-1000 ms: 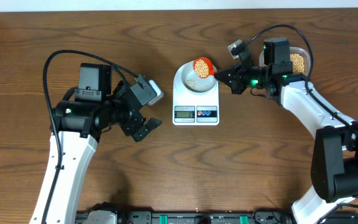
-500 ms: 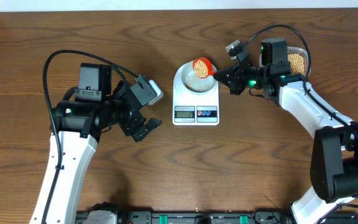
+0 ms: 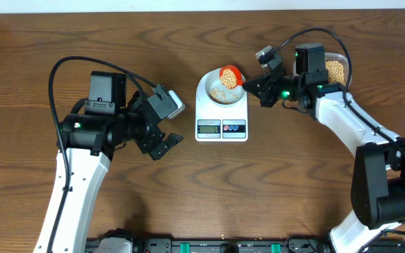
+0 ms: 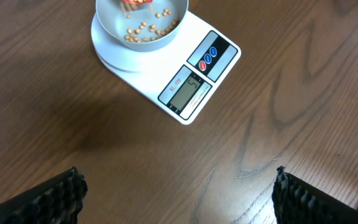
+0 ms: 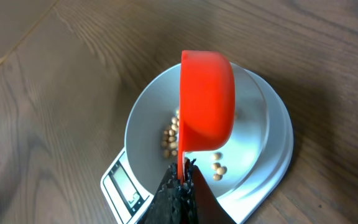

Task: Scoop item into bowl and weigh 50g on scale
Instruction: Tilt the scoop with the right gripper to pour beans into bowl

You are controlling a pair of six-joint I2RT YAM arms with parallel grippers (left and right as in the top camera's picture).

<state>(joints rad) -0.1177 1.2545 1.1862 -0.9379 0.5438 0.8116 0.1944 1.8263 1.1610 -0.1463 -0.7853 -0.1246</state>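
1 scale | 1 bowl — roughly 20 beans | right gripper grips scoop | left gripper wide

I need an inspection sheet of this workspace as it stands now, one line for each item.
Surface: brown wooden table; a couple of spilled beans seen.
Job's things: bowl sits on scale, a few beans inside; display reads 5.
Clutter: orange scoop tipped over the bowl; clear tub of beans beyond the right arm.
Grippers: left pincer open, empty; right pincer shut on the scoop's handle.
Cables: a black cable loops above each arm.
Surroundings: black rail along the near edge.
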